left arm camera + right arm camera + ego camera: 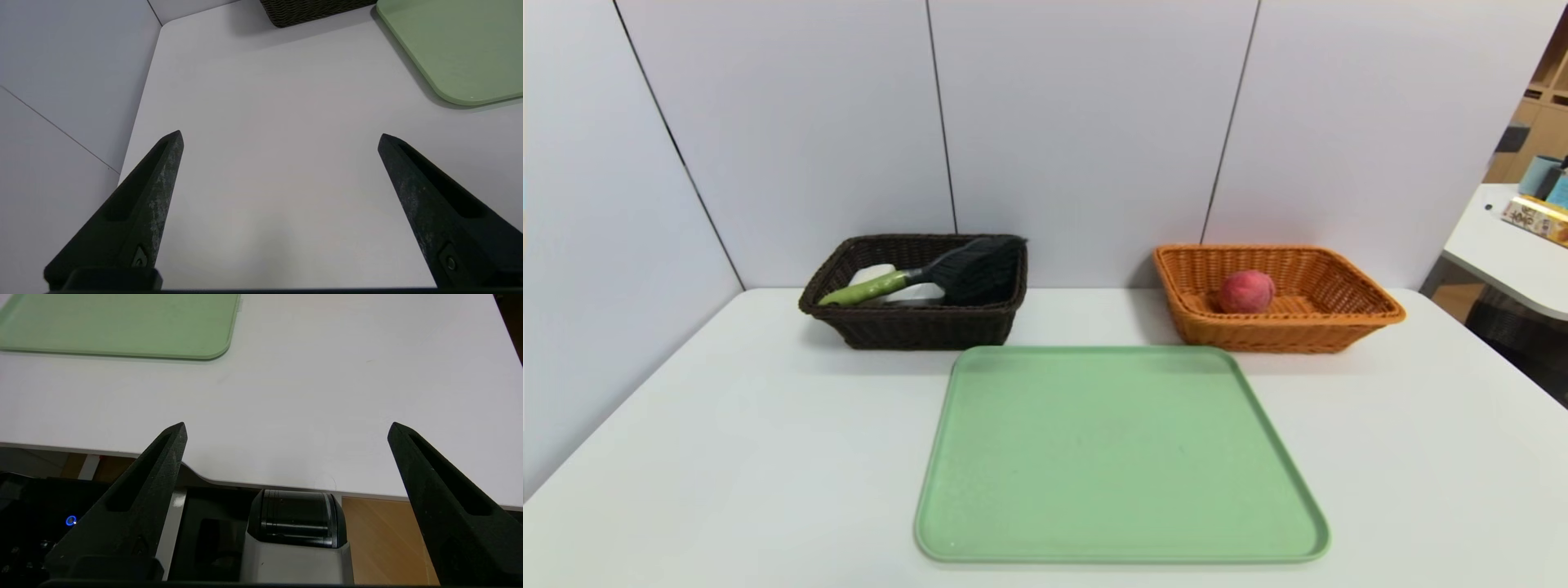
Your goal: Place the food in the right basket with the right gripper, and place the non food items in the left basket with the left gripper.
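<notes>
Both grippers hang wide open and empty. Left gripper (pixel 280 136) hovers over bare white table (pixel 261 171), its two black pointed fingers (pixel 157 183) spread far apart, nothing between them, with a corner of the green tray (pixel 457 49) and the base of the left basket (pixel 310 10) ahead of it. Right gripper (pixel 286 426) sits right at the table's near edge (pixel 286 416), fingers (pixel 433 477) just as far apart, holding nothing; below it a grey-and-black cylindrical robot part (pixel 296 535) shows under the tabletop, and the tray's corner (pixel 122 326) lies well ahead.

From the head camera neither arm shows at all. The tray (pixel 1119 457) lies flat at the middle of the table (pixel 727 457), nothing on it. Behind it to the left stands the dark brown left basket (pixel 915 327), and the green-handled brush (pixel 931 278) lies inside, bristles propped up on the right rim. Behind it to the right stands the orange right basket (pixel 1282 327), with the peach (pixel 1246 291) resting on its floor.

Pale wall panels (pixel 1078 122) close off the back and left side. At the far right, another white table (pixel 1503 245) carries a few things, cut off at the edge.

Under the brush, white objects (pixel 874 276) peek out, mostly covered, so I cannot tell them apart.
</notes>
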Available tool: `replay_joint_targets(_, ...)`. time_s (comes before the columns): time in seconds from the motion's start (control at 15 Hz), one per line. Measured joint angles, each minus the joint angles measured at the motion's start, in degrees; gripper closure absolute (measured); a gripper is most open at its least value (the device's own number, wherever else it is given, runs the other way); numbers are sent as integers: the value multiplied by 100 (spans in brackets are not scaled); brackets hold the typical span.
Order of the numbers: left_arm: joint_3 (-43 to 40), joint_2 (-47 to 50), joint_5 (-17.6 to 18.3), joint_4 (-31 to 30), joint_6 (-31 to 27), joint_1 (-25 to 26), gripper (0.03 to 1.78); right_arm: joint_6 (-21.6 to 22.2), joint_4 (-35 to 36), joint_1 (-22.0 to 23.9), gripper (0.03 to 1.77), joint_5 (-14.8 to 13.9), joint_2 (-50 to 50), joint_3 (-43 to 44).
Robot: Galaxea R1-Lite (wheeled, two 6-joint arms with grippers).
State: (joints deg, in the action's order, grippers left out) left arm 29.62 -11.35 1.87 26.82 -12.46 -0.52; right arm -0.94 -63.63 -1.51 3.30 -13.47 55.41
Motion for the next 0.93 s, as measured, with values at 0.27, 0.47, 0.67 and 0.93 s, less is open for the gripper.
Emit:
replay_joint_targets(0.27,-970,512,238,-795,28,15,12,-68,1102,113,11,-204,556,-933)
replay_joint_targets(0.47,-1716,789,271,-1676,33,15,12,-339,2136,146,11,-713,1012,-1627)
replay_joint_targets(0.67,-2287,1025,267,-2128,41,9,12,-466,2962,154,11,-1068,1262,-2305)
replay_joint_targets(0.93,-2883,1125,235,-2976,65,9,12,-495,4462,154,10,-1408,1347,-3597)
